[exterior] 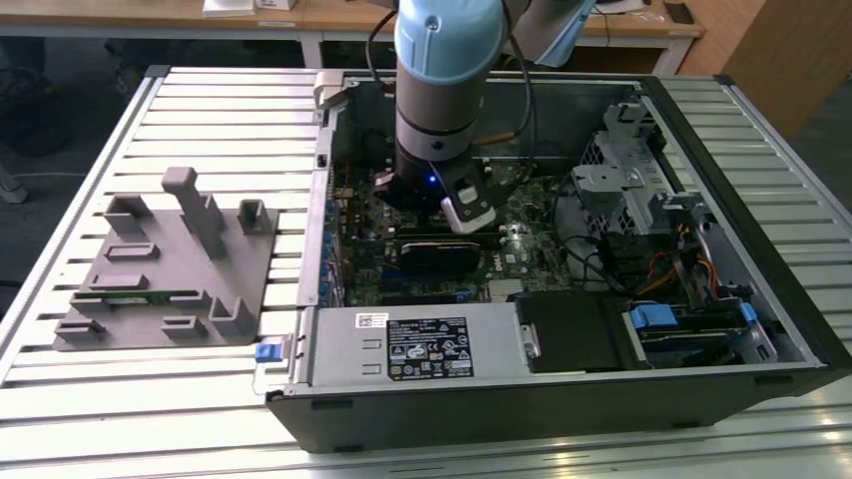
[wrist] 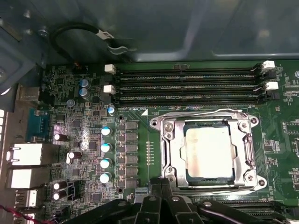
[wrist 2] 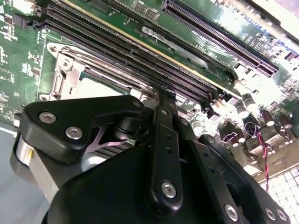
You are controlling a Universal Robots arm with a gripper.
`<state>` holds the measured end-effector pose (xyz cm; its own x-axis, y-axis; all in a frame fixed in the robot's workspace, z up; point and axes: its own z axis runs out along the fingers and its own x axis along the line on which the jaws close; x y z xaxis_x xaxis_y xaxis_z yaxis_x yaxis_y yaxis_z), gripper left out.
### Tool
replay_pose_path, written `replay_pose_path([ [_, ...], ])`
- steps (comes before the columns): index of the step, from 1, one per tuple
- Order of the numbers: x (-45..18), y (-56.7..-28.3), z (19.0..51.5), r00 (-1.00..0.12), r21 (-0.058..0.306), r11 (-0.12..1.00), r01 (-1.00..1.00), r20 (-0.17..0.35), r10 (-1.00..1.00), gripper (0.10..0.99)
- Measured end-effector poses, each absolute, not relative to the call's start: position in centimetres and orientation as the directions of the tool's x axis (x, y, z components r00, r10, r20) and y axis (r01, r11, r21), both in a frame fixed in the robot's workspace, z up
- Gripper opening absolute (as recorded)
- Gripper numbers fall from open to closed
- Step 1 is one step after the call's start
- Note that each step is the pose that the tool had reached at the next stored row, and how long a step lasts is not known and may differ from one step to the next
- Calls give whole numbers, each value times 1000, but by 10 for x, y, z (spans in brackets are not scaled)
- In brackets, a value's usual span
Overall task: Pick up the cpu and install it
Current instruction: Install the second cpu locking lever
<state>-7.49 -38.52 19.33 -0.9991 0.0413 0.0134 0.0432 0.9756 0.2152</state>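
The open computer case (exterior: pixel 560 329) is lying on the slatted counter (exterior: pixel 200 120), with a grey fixture tray (exterior: pixel 174 269) sitting beside it toward the exterior view's left. The arm (exterior: pixel 446 90) is reaching down into the case and hanging over the green motherboard (wrist: pixel 84 135).

In the first wrist view the cpu (wrist: pixel 209 153) is already lying flat inside the metal-framed socket (wrist: pixel 169 154), its pale silver top facing up and its edges sitting square within the frame. The pincer (wrist: pixel 170 207) is hovering just beside the socket, apart from the chip and carrying nothing; its fingers are pressed together.

By my judgement the placing step is finishing: the chip looks seated, while the socket's frame appears to be lying unlatched around it. Any further move is calling for a straight lift clear of the memory slots (wrist: pixel 187 84), without nudging the chip.

As for writing, a white sticker on the power supply (exterior: pixel 419 344) is carrying dark print, and the board is showing small white lettering near the socket; I am leaving both unread.
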Motion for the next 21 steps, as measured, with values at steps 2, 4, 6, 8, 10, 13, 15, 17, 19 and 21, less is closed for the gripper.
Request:
replay_pose_path([
  [2,-75,-385,193,-999,218,975,43,14,41,106],
  [4,-75,-385,192,-999,220,975,43,14,41,106],
  [6,-75,-385,192,-999,218,975,43,13,41,106],
  [8,-75,-385,194,-999,218,975,43,13,41,106],
  [10,-75,-385,197,-999,217,975,43,13,41,106],
  [13,-75,-385,204,-999,217,975,43,13,41,106],
  [15,-75,-385,209,-999,217,975,43,13,41,106],
  [17,-75,-385,214,-999,217,975,43,13,41,106],
  [19,-75,-385,218,-999,219,975,43,13,41,106],
  [21,-75,-385,222,-999,221,974,43,13,41,106],
])
